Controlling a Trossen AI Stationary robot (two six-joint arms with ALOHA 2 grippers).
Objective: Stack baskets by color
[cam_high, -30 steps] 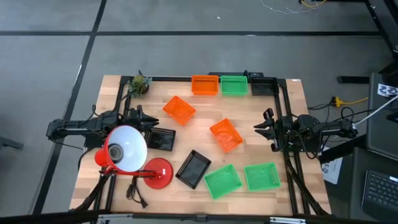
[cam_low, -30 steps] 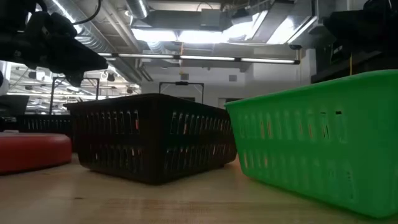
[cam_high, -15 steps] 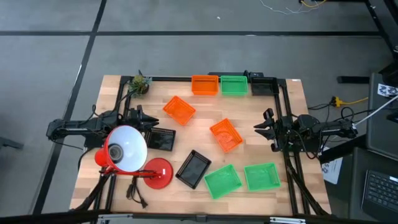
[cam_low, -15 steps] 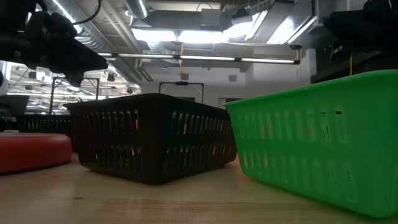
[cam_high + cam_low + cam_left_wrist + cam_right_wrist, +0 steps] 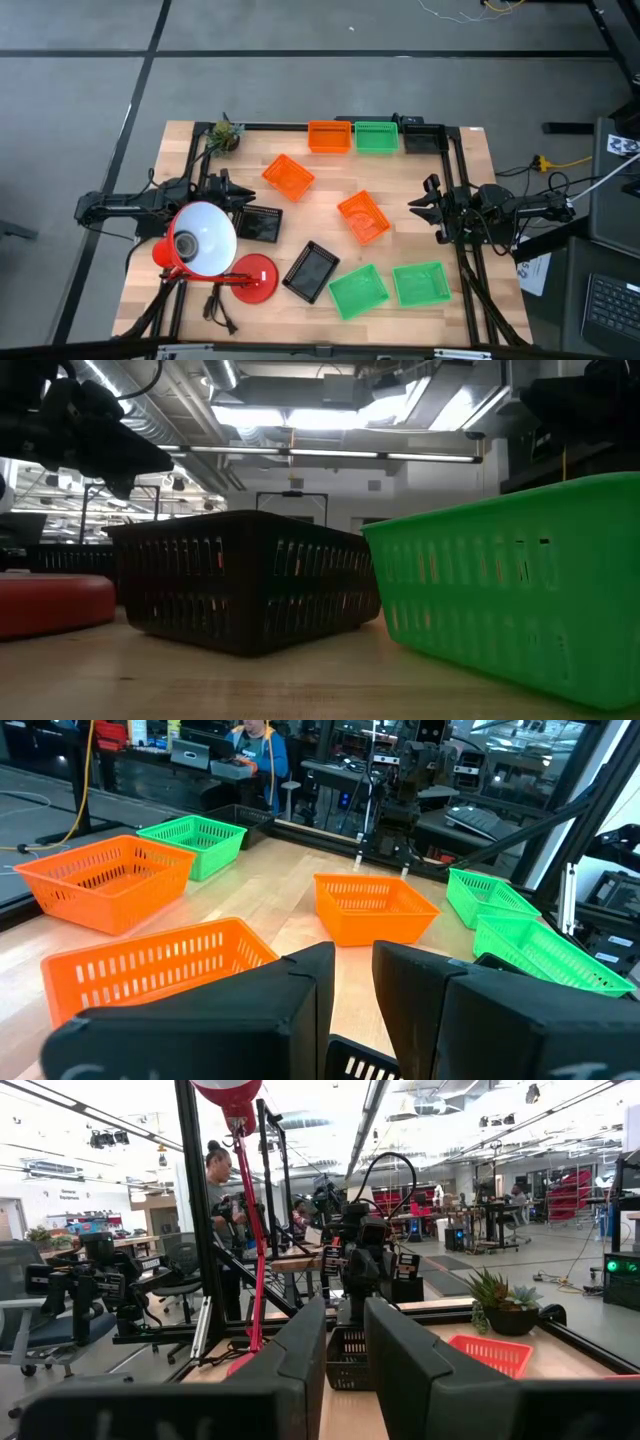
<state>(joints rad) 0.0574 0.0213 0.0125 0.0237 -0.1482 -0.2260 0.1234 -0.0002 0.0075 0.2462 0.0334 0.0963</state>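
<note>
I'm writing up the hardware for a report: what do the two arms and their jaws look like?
Both arms are dark, nearly black, jointed, with dark cables along them. The left gripper ends in two broad, flat, matte black slabs with squared edges. The right gripper has the same blocky dark pair. No markings or labels show on either.

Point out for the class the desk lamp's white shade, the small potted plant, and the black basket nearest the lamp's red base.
Lamp shade [image 5: 203, 238], high view, on the white rim.
Potted plant [image 5: 225, 135], high view, on its leaves.
Black basket [image 5: 314, 271], high view, on its floor.
</note>
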